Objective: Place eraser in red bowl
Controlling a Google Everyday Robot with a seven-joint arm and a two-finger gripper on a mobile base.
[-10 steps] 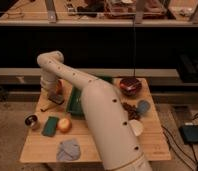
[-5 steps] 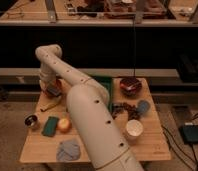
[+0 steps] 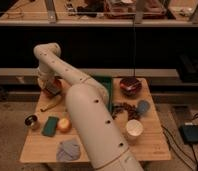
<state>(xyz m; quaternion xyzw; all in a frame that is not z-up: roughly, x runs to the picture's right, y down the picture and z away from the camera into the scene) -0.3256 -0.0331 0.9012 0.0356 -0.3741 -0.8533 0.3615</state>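
The jaws (image 3: 53, 89) grip the eraser (image 3: 53, 87) over the red bowl (image 3: 48, 92), at the wooden tabletop's (image 3: 152, 145) far-left corner; dark shelving behind.

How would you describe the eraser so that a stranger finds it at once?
Start from the wooden table and follow the white arm to the far left corner. There the claw, shut on the eraser, holds it over the red bowl. It is a flat grey-brown block, unlike the teal pad nearer the front.
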